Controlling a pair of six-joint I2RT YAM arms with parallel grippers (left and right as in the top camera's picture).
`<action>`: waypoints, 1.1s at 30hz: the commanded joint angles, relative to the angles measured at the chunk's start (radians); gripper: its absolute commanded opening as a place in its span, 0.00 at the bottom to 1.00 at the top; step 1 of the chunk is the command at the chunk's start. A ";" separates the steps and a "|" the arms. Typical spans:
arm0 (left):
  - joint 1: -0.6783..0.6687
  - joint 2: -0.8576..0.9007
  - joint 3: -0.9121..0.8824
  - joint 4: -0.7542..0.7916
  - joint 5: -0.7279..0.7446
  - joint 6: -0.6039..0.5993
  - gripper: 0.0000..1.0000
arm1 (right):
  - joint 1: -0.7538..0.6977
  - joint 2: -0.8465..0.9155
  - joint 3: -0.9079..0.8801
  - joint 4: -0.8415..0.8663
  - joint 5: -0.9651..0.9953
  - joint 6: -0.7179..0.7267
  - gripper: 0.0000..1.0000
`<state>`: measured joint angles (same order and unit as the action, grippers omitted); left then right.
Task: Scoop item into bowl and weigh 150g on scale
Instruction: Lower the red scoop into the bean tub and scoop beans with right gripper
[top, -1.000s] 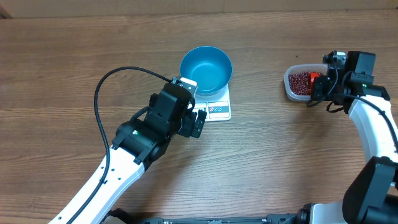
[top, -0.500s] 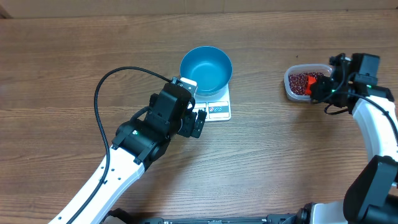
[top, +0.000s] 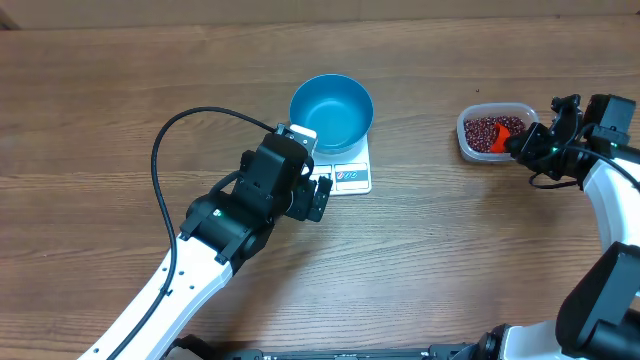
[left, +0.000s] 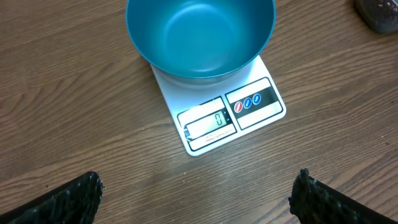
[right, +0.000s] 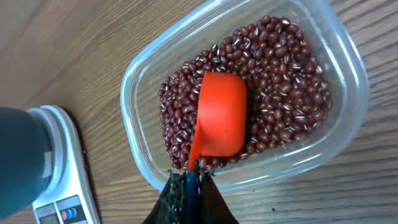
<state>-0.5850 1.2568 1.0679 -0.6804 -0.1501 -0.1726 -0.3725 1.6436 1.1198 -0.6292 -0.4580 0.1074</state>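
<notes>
Nearest the front edge of the wooden worktop (top: 90, 90): the left arm (top: 190, 260), white link slanting up from the bottom, black cable (top: 157, 150) looping off its dark wrist. At its tip the left claw (top: 318, 197), spread wide and gripping nothing, poised over bare wood just short of the scale (left: 261, 115). From the left wrist camera, only two black fingertips (left: 68, 202) at the lower corners, far apart.

Next back: the small white kitchen scale, flat on the wood, display (left: 210, 122) reading zero, three round buttons (left: 247, 102) on a black strip beside it. Standing on the scale's rear part, the blue bowl (left: 199, 37): upright, round, deep, nothing inside, overhanging the platform's edges.

Off to the right, well apart from the scale: a clear rounded-rectangular plastic tub (right: 348, 74) holding the red-maroon beans (right: 280, 93), a loose grainy layer covering its floor. Lying on the beans, an orange-red scoop (right: 221, 118), handle running to the tub's rim. Right there, the right claw (right: 188, 180), pressed together and pinching that handle, reaching in from the right arm (top: 610, 200) at the worktop's right edge.
</notes>
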 joint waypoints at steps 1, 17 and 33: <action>0.005 0.000 -0.007 0.003 0.010 0.015 1.00 | -0.001 0.029 -0.016 -0.004 -0.034 0.051 0.04; 0.005 0.000 -0.007 0.003 0.010 0.015 1.00 | -0.034 0.108 -0.016 0.023 -0.087 0.132 0.04; 0.005 0.000 -0.007 0.003 0.010 0.015 1.00 | -0.208 0.109 -0.016 0.026 -0.357 0.120 0.03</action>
<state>-0.5850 1.2568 1.0679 -0.6804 -0.1501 -0.1726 -0.5503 1.7439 1.1152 -0.6060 -0.7219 0.2352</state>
